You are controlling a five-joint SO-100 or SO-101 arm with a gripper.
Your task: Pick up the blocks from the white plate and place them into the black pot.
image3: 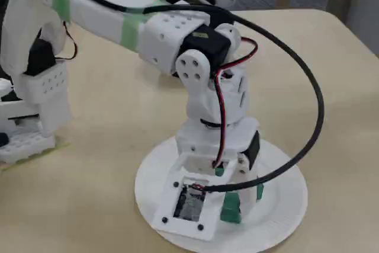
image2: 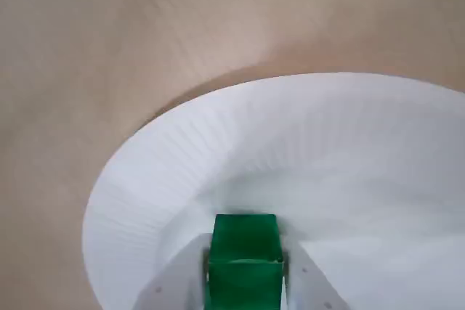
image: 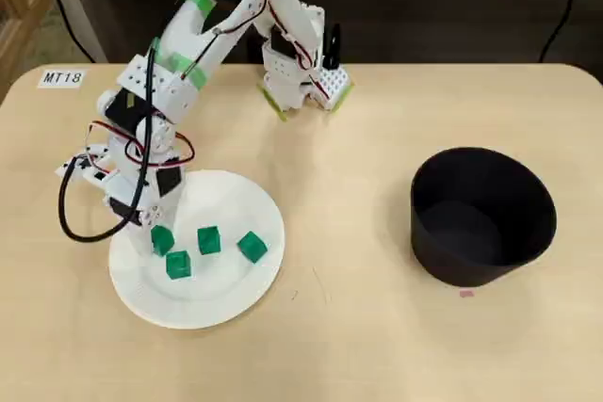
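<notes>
Four green blocks (image: pixel 208 240) lay on the white plate (image: pixel 247 289), spread across its middle in the overhead view — none in the black pot (image: pixel 490 233), which stood well apart at the plate's 3 o'clock. The gripper (image: pixel 160 238) was down over the leftmost block (image2: pixel 245 252); in the wrist view its white fingers (image2: pixel 305 284) sat narrow against both sides of that cube, pinching it just above or on the plate — which, I cannot tell.
</notes>
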